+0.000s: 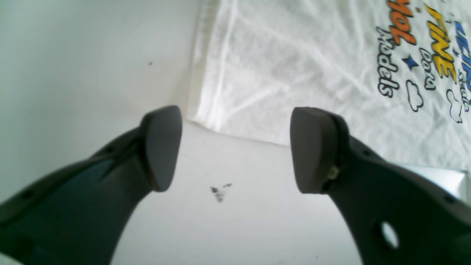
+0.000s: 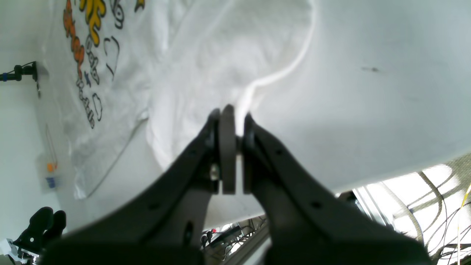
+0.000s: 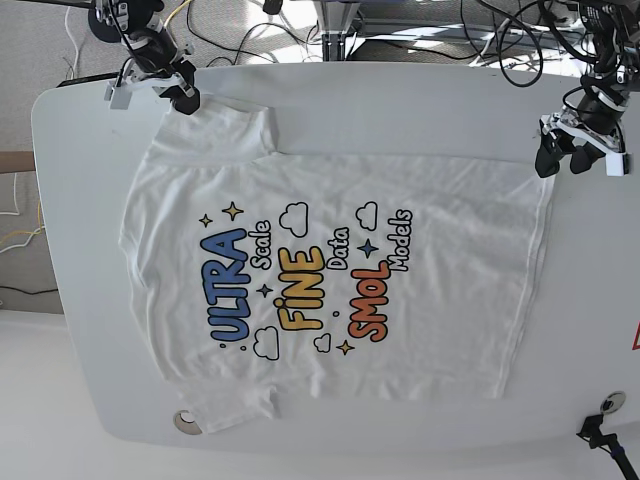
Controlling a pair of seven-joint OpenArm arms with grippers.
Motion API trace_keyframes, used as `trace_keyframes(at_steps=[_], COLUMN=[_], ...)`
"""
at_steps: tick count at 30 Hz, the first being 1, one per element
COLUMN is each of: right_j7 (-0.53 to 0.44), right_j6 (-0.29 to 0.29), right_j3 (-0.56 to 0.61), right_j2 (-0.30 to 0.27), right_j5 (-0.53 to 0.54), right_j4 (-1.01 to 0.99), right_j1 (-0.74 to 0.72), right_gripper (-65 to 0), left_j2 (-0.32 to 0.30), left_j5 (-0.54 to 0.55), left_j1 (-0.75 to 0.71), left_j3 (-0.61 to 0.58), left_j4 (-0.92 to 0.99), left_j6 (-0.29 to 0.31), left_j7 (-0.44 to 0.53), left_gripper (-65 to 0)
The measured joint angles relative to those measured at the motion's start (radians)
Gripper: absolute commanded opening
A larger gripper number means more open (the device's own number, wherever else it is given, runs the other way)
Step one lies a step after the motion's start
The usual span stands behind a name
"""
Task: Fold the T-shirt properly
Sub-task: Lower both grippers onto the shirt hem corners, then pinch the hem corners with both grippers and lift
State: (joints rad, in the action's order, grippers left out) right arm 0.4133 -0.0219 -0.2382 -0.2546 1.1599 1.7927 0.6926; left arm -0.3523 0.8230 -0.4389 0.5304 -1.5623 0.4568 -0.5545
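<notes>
The white T-shirt [image 3: 330, 200] lies flat on the table, print side up, with its sleeves at the base view's left and its hem at the right. At the far sleeve my right gripper [image 3: 180, 97] is shut. In the right wrist view the sleeve's hem edge [image 2: 254, 88] runs into its closed fingertips [image 2: 232, 121]. My left gripper [image 3: 562, 160] stands open at the far hem corner. In the left wrist view that corner [image 1: 200, 112] lies just ahead of the spread fingers [image 1: 162, 147], with bare table between them.
The white table [image 3: 420, 110] has rounded edges. Cables and frame parts [image 3: 480, 20] lie beyond its far edge. Round fittings sit near the front edge [image 3: 186, 421] and at the front right [image 3: 612, 402]. A dark smudge [image 1: 219, 191] marks the tabletop.
</notes>
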Motion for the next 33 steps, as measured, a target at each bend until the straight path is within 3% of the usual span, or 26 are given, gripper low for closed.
trace_keyframes(at_steps=[2,9,14,17,27,30,33], right_j7=[0.0,0.0,0.0,0.0,0.001,0.001,0.0], right_j6=[0.0,0.0,0.0,0.0,0.0,0.0,0.0], right_j3=[0.0,0.001,0.002,0.002,0.003,0.003,0.003], right_j2=[-0.001,0.006,0.008,0.008,0.007,0.008,0.008], right_j5=[0.0,0.0,0.0,0.0,0.0,0.0,0.0], right_j4=[0.0,0.0,0.0,0.0,0.0,0.0,0.0], right_j1=[0.001,-0.002,-0.002,-0.002,-0.002,-0.002,-0.002], right_gripper=[-65.0,-65.0,-65.0,-65.0,-65.0,-65.0,-65.0], left_j2=[-0.001,-0.038,-0.034,-0.04,-0.04,-0.039,-0.039], left_j5=[-0.005,-0.006,-0.082,-0.081,-0.066,-0.066,-0.069], left_j1=[0.012,0.114,0.166,0.198,0.207,0.206,0.206], left_j3=[-0.006,-0.082,-0.111,-0.153,-0.163,-0.162,-0.161], left_j4=[0.039,0.172,0.201,0.253,0.297,0.299,0.301], left_j6=[-0.006,-0.002,-0.002,0.001,0.012,0.012,0.008], left_j7=[0.004,0.002,0.002,0.046,0.065,0.058,0.047], left_gripper=[-10.7,-11.0,-11.2,-11.6,-36.7,-47.5,-62.1])
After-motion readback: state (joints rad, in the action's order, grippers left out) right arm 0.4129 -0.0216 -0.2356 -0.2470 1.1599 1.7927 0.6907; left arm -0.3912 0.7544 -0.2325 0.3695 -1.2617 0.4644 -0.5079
